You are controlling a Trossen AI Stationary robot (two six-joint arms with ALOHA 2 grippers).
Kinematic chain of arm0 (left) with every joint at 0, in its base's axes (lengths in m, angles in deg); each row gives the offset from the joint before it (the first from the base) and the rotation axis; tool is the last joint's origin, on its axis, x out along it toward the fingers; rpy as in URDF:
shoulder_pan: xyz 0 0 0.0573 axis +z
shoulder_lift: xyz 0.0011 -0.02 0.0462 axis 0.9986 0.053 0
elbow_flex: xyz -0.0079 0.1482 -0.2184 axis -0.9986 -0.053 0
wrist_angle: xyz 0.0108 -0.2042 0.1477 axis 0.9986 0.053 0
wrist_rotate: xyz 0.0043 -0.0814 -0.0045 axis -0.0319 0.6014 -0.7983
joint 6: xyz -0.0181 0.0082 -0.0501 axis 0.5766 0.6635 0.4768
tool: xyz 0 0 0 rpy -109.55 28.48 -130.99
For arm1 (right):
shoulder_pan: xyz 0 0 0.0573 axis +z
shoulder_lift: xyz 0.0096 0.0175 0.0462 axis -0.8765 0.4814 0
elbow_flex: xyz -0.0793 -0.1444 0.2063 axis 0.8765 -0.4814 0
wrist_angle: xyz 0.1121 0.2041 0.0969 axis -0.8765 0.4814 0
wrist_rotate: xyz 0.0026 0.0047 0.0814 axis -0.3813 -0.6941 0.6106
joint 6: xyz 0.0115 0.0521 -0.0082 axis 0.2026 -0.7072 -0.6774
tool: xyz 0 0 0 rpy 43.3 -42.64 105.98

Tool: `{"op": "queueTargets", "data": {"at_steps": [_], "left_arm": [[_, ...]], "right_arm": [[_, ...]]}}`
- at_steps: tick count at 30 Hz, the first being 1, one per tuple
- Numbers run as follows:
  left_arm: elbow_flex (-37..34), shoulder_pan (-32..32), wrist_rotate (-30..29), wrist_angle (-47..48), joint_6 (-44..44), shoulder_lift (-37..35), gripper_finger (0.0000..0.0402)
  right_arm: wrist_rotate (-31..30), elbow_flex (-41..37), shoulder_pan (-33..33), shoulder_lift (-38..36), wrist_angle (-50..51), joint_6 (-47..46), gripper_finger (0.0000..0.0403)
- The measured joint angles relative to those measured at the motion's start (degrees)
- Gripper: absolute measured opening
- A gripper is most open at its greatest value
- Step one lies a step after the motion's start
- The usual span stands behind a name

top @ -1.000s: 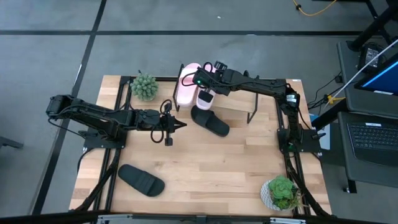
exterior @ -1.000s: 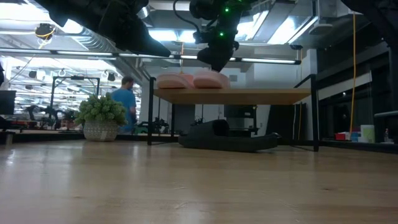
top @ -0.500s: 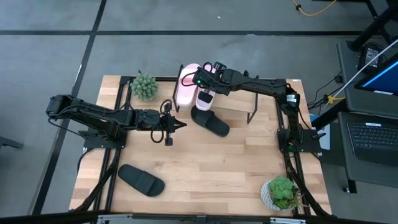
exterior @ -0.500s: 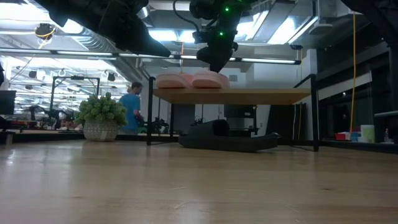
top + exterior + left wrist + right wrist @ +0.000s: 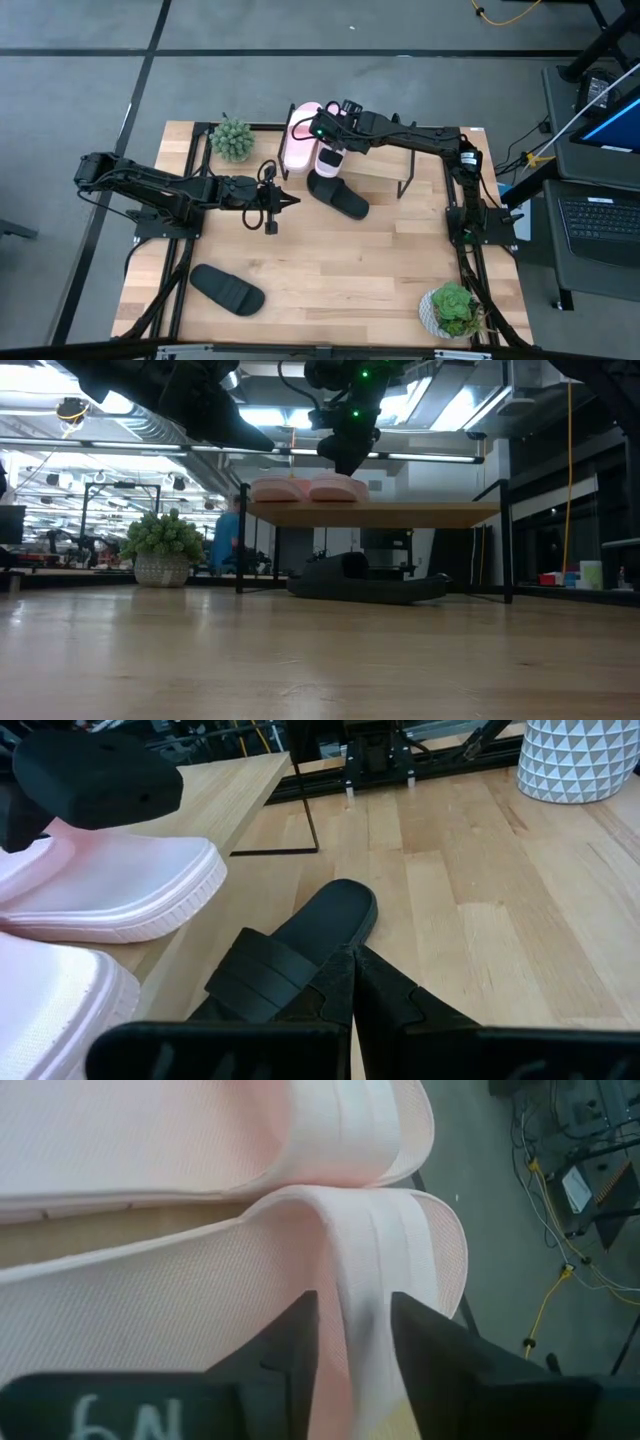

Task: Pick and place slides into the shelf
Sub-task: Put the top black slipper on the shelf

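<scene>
Right pincer (image 5: 352, 1342) is opening around the strap of a pink slide (image 5: 200, 1300) resting on the shelf (image 5: 400, 514) beside its pair; lifting before letting go could drag it off. Left pincer (image 5: 283, 201) hovers pressed together over the table (image 5: 380, 270)

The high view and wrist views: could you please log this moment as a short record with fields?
shelf: wooden-topped rack at the table's far edge
pink slides: two side by side on the shelf top
black slide, near shelf: on the table, partly under the shelf
black slide, far: on the table, near left corner
right hand: opening around the strap of a pink slide resting on the shelf
left hand: shut, empty, beside the black slide near the shelf
plants: two
</scene>
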Motion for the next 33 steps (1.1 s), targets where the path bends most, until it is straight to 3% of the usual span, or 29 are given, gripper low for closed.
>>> {"op": "queueTargets", "data": {"at_steps": [8,21,24,29,33], "left_arm": [[0.0,0.0,0.0,0.0,0.2,0.0,0.0000],[0.0,0.0,0.0,0.0,1.5,0.0,0.0000],[0.0,0.0,0.0,0.0,1.5,0.0,0.0000],[0.0,0.0,0.0,0.0,1.5,0.0,0.0000],[0.0,-0.2,0.0,0.0,1.5,0.0,0.0000]], "right_arm": [[-0.1,1.8,0.1,-0.1,0.4,0.4,0.0168],[3.6,13.7,2.5,-0.2,12.1,-1.5,0.0163],[3.6,16.3,3.7,-0.3,13.7,-2.9,0.0137],[3.6,20.0,5.8,-0.3,16.1,-1.6,0.0021],[3.4,21.5,8.1,-0.4,21.7,-3.9,0.0010]]}}
